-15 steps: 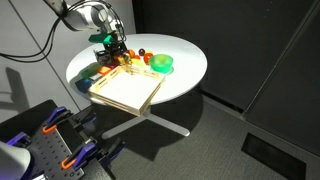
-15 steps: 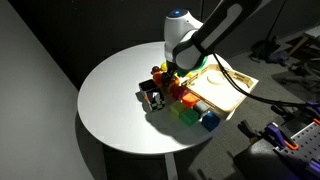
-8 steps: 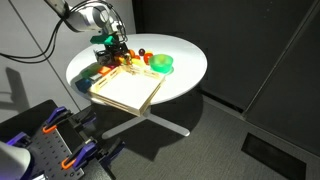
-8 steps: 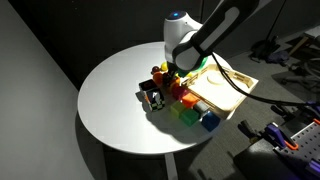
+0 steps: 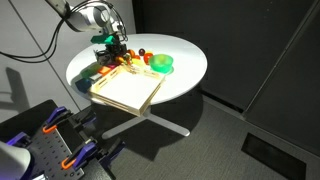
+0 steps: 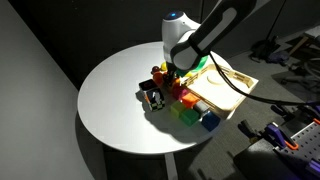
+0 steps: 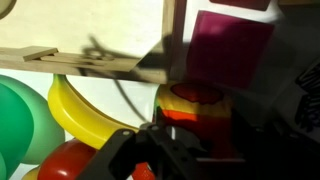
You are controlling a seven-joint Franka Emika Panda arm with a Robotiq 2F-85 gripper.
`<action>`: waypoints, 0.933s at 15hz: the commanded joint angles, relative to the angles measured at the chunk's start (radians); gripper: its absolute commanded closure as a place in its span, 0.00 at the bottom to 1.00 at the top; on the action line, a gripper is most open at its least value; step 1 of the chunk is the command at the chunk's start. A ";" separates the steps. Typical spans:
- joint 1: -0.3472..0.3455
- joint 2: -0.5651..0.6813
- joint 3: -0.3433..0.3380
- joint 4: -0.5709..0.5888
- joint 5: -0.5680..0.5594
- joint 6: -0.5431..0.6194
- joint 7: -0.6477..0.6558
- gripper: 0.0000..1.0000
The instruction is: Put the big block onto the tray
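Round white table carries all items. Large flat square tray of pale tan wood w/ low rim sits at the table edge, one corner overhanging, in both exterior views. The surface seen shows bare wood. Green round bowl is near the tray's far side; contents not discernible. Robotiq gripper is lowered over the toy cluster just beside the tray rim. In wrist view its dark fingers flank the yellow-orange toy cube w/ reddish marks; contact and jaw opening cannot be told. The cube is off the tray, beside its rim, w/ its red-marked face toward the wrist cam. Being a cube, it shows no long axis. Yellow banana-shaped toy lies alongside, below the tray rim.
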 commanded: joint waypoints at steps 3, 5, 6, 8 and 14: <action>0.001 0.000 0.005 0.030 -0.027 -0.045 0.017 0.79; -0.005 -0.012 0.011 0.024 -0.018 -0.048 0.015 0.82; -0.006 -0.020 0.013 0.020 -0.017 -0.047 0.014 0.85; -0.010 -0.037 0.018 0.010 -0.014 -0.047 0.008 0.88; -0.012 -0.100 0.019 -0.012 -0.020 -0.116 0.018 0.91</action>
